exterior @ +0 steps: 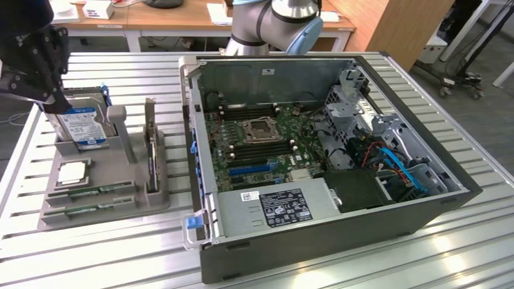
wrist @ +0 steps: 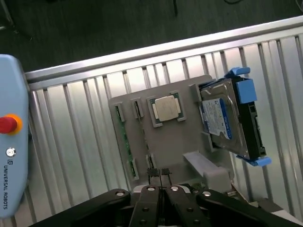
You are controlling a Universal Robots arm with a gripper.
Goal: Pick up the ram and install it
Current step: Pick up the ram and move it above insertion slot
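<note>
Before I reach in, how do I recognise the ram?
A grey holder stands at the exterior view's left of the computer case. At its near end lies the ram: two thin green sticks, unlike the square silver processor beside them.

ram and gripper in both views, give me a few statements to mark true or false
1. The ram lies in the gray holder. True.
2. The gripper is holding the ram. False: it is shut with nothing in it.
3. The hard drive sits inside the computer case. False: it stands in the holder, outside the case.
4. The computer case is open, with its motherboard exposed. True.
</note>
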